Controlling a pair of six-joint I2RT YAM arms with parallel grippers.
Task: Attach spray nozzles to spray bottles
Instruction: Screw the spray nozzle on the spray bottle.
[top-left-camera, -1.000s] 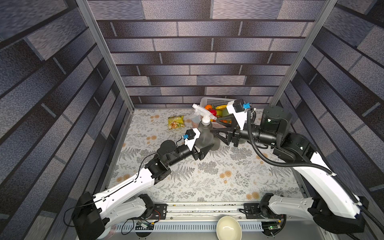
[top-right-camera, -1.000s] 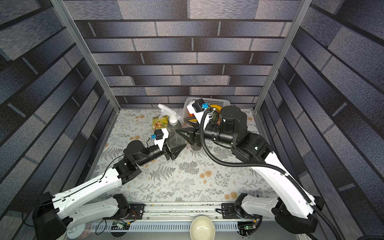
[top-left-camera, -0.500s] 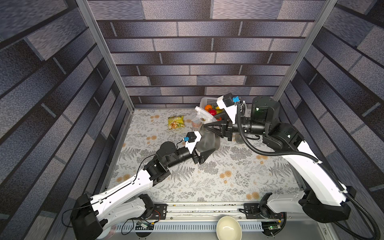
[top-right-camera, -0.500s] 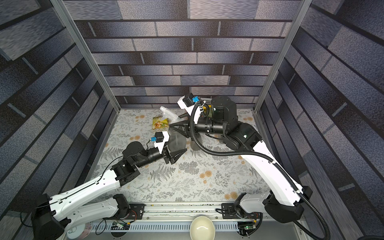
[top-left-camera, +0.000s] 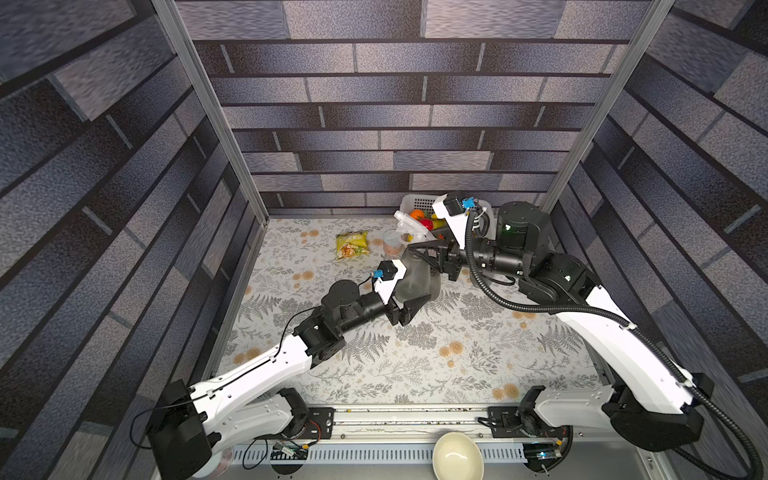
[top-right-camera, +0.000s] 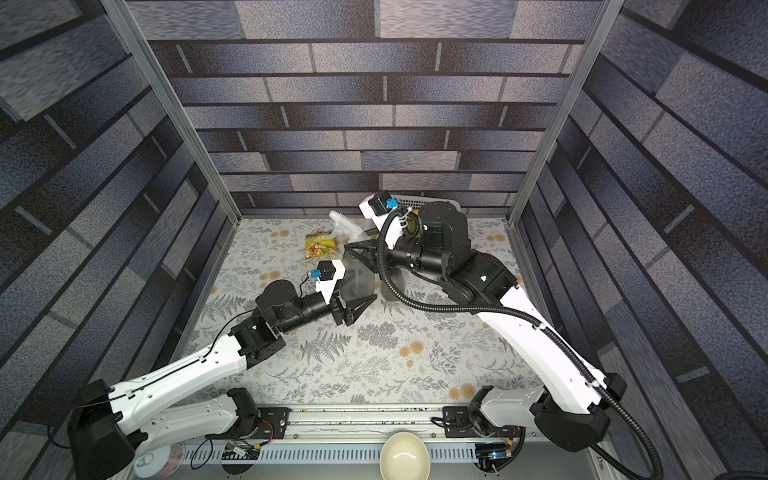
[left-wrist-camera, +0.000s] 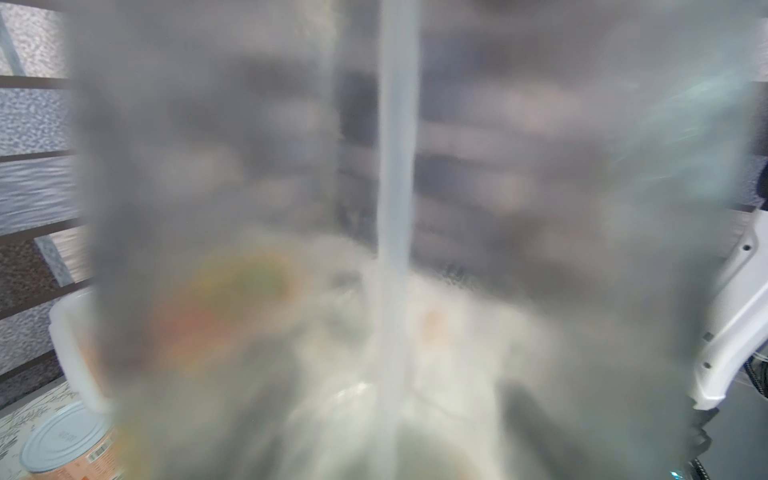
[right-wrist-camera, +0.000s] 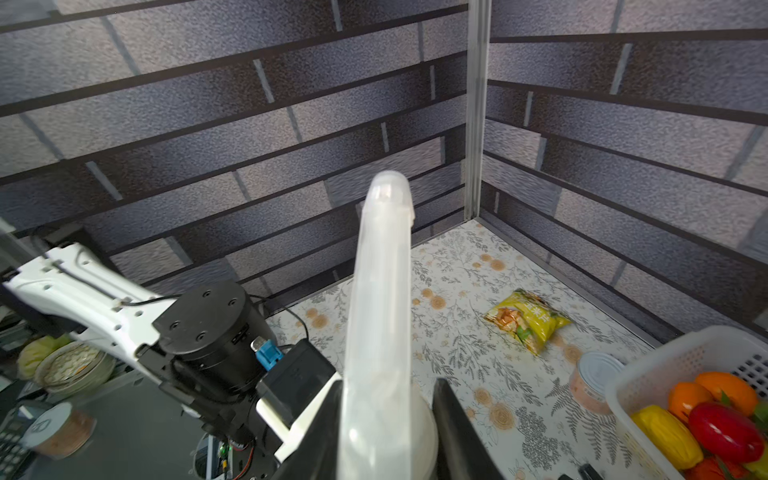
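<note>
Brick-print walls (top-left-camera: 374, 104) enclose the fern-patterned worktop (top-left-camera: 457, 365); the left gripper (top-left-camera: 409, 286) clamps a smoky spray bottle (top-right-camera: 358, 278), the right gripper (right-wrist-camera: 388, 432) pinches its clear spray nozzle (right-wrist-camera: 380, 291), the neck hidden.

2 arms, same build. Left arm (top-left-camera: 253, 372): white shell links, black joint housings, thin black cable clipped along link. Round black motor cap (right-wrist-camera: 203, 318), small screws in top. Left wrist camera (top-left-camera: 388, 271): black box on white bracket, blue plug. Left gripper (top-left-camera: 415, 280): black, wedge-shaped jaws. Right arm (top-left-camera: 623, 349): white links, black joints. Thick black ribbed hose (top-left-camera: 540, 308) runs wrist to base. Green light on black cylinder (top-left-camera: 517, 226). Right gripper (right-wrist-camera: 388, 436): black flat jaws. Black base blocks (top-left-camera: 178, 432) at arm roots.
</note>
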